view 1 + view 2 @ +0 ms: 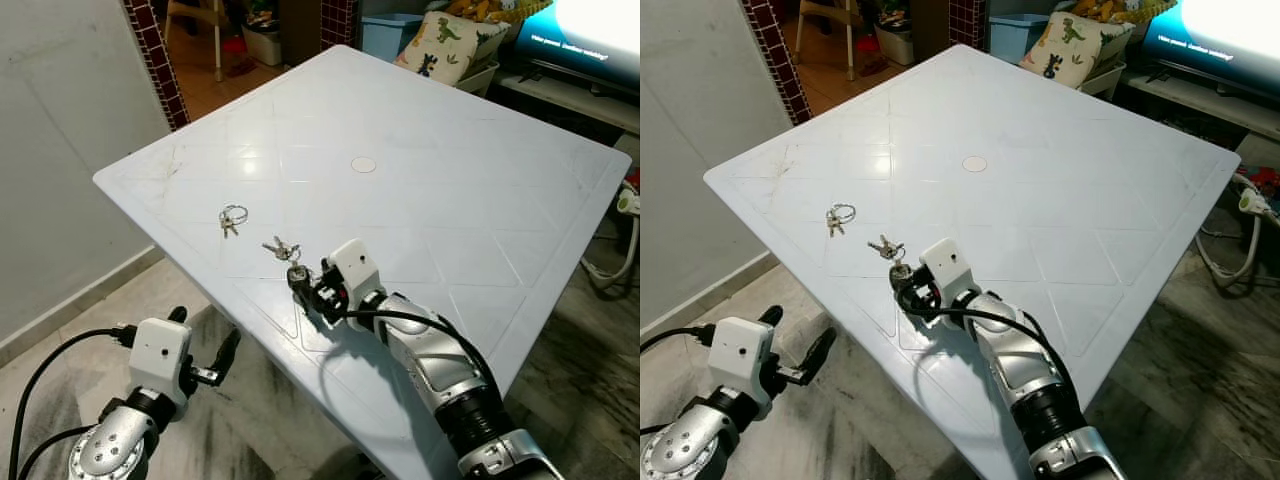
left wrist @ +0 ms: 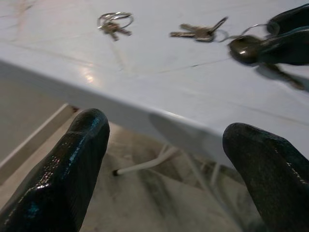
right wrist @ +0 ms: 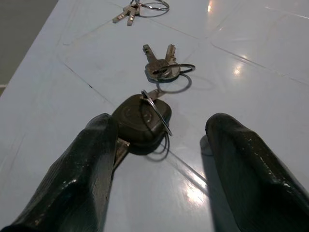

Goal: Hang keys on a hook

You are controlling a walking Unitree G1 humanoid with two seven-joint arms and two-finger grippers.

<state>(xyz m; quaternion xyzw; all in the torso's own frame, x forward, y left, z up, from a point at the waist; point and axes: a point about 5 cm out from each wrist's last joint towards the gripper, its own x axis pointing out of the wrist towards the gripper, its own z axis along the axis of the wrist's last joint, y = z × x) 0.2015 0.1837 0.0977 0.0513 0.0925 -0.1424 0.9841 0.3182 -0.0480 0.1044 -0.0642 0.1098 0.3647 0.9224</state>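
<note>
1. I see a white plastic counter with moulded diagonal lines and a round plug at its centre.
2. The floor is grey marbled tile; a pale wall stands on the left.
3. Beyond it, a dinosaur-print cushion sits by a blue bin, and a lit screen glows at far right.

Between the black jaws of the right gripper lies a dark brown key fob; just beyond it silver keys rest on the pale blue-white table, scored with faint diagonal lines
</note>
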